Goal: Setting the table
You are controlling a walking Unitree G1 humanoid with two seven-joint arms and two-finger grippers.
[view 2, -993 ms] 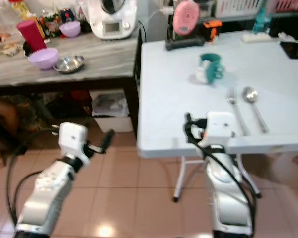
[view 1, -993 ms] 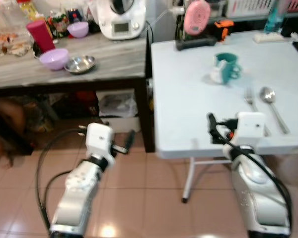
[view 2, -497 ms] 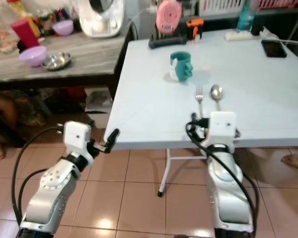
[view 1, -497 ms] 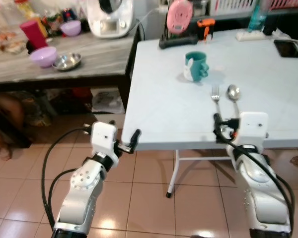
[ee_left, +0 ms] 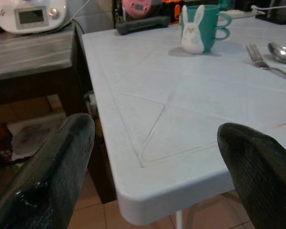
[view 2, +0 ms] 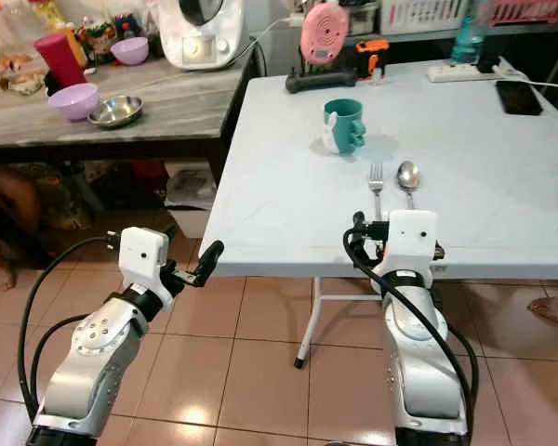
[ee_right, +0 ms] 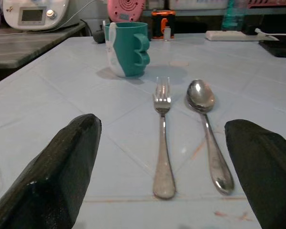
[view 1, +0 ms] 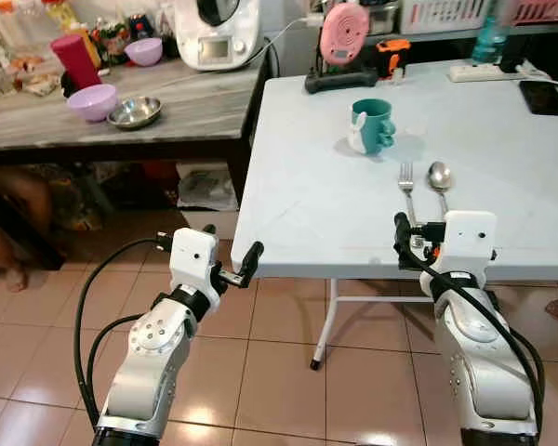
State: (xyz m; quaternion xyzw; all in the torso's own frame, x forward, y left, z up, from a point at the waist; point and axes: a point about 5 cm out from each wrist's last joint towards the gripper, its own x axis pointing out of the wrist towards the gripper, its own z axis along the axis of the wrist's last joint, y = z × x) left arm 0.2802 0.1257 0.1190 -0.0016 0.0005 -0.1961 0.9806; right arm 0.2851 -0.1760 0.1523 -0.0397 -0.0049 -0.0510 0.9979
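Note:
On the white table (view 1: 307, 204) stand a teal mug with a white bunny (view 1: 372, 125), and nearer the front edge a fork (view 1: 407, 186) and a spoon (view 1: 439, 178) lie side by side. My right gripper (view 1: 407, 243) is open at the front edge, just short of the handles of the fork (ee_right: 162, 143) and spoon (ee_right: 205, 129). My left gripper (view 1: 246, 263) is open at the table's front left corner (ee_left: 143, 200), holding nothing.
To the left, a grey wooden counter (view 1: 195, 107) carries two purple bowls (view 1: 93, 100), a steel bowl (view 1: 135, 112), a red cup (view 1: 78, 61) and a white appliance (view 1: 219, 32). A pink device (view 1: 344, 32), power strip (view 1: 484, 71) and phone (view 1: 547, 97) line the table's back. A person's foot (view 1: 0, 265) is at left.
The whole view swung as the camera turned toward the white table. Both arms have moved; the right gripper now lines up with the fork and spoon.

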